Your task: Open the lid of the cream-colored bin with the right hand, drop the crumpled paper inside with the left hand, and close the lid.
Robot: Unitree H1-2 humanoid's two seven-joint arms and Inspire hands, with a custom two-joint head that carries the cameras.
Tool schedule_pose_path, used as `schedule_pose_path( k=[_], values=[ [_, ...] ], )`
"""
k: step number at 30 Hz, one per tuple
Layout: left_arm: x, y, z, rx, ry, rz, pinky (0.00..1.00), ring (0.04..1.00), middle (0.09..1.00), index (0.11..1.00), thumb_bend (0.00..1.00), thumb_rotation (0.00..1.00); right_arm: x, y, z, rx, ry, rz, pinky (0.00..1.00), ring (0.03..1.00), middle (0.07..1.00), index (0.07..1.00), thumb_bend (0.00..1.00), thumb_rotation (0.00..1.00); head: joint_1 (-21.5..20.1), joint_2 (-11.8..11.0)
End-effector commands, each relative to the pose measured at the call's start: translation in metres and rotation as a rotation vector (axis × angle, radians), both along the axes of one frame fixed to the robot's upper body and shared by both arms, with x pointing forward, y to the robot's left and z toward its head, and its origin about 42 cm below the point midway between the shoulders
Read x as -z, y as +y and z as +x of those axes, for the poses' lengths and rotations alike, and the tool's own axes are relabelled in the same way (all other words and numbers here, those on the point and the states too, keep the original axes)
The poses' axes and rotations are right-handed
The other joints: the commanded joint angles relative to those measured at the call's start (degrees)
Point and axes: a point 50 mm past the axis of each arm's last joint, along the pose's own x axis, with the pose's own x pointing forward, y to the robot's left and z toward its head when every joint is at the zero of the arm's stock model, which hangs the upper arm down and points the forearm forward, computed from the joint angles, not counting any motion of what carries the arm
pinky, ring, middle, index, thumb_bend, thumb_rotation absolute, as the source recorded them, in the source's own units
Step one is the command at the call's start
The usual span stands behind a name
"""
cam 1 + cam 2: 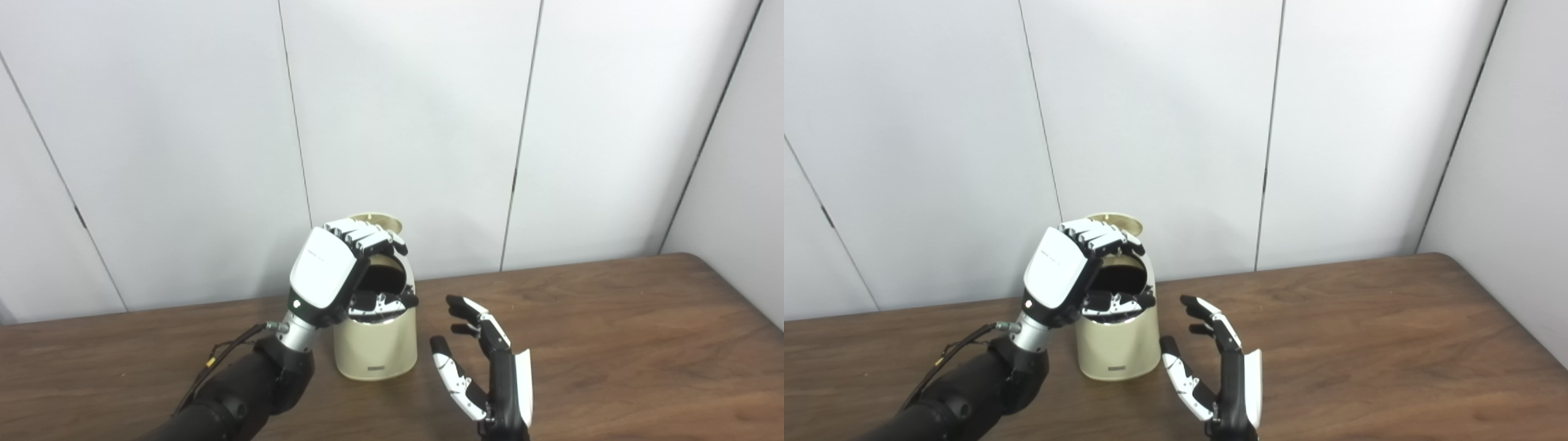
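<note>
Nearest us, our right hand stands upright over the bench, its fingers close together and curved left toward the bin, the thumb apart, holding nothing. It is near the bin's right side but apart from it.

Our left hand comes next, raised at the bin's mouth. Its fingers curl over the top of the opening and its thumb lies across the front rim. We cannot tell whether it holds anything: the palm faces away, and no paper shows between fingers and thumb.

We count one bin and two hands. The bin is cream-colored and stands upright on the bench, left of the middle, its long axis vertical and a small dark label low on its front facing us. Its mouth opens upward and toward us, showing a dark inside; we cannot make out any contents. One lid stands raised behind the opening, tipped back toward the wall, with only its upper edge showing above the left hand's fingers.

Behind the bench rises the wall of pale panels, divided by thin dark seams.
</note>
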Motion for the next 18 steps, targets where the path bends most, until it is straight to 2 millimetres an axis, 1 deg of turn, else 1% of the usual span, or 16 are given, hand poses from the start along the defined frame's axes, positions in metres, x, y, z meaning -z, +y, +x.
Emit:
schedule_pose_path(
  k=[1, 5, 7, 10, 14, 16, 18],
  values=[
    [-0.036, -0.001, 0.011, 0.013, -0.081, -0.046, 0.35, 0.406, 0.47, 0.511, 0.92, 0.31, 0.044, -0.001, -0.023, -0.009, 0.125, -0.038, 0.63, 0.736, 0.751, 0.715, 0.19, 0.47, 0.1, -0.01],
    [-0.032, 0.003, 0.005, 0.025, -0.078, -0.068, 0.33, 0.396, 0.463, 0.49, 0.88, 0.31, 0.044, -0.004, -0.022, -0.014, 0.125, -0.049, 0.63, 0.736, 0.754, 0.721, 0.18, 0.49, 0.79, 0.17],
    [-0.029, 0.007, 0.0, 0.033, -0.076, -0.081, 0.32, 0.378, 0.448, 0.483, 0.87, 0.28, 0.045, -0.007, -0.021, -0.018, 0.129, -0.043, 0.64, 0.741, 0.759, 0.729, 0.19, 0.51, 1.11, 0.01],
    [-0.023, 0.013, -0.007, 0.038, -0.066, -0.114, 0.31, 0.378, 0.446, 0.484, 0.86, 0.27, 0.045, -0.01, -0.02, -0.014, 0.127, -0.053, 0.63, 0.737, 0.757, 0.73, 0.18, 0.51, 1.45, -0.02],
    [-0.016, 0.024, -0.019, 0.047, -0.056, -0.162, 0.34, 0.401, 0.453, 0.498, 0.8, 0.31, 0.045, -0.015, -0.019, -0.021, 0.129, -0.044, 0.63, 0.74, 0.761, 0.73, 0.19, 0.5, 2.61, 0.02],
    [-0.015, 0.029, -0.024, 0.054, -0.049, -0.19, 0.33, 0.389, 0.446, 0.48, 0.78, 0.29, 0.046, -0.017, -0.018, -0.023, 0.135, -0.042, 0.64, 0.748, 0.765, 0.735, 0.2, 0.55, 2.75, 0.07],
    [-0.014, 0.035, -0.032, 0.059, -0.041, -0.229, 0.33, 0.38, 0.437, 0.466, 0.76, 0.28, 0.046, -0.02, -0.018, -0.023, 0.132, -0.043, 0.64, 0.748, 0.765, 0.735, 0.2, 0.57, 3.34, 0.15]
  ],
)
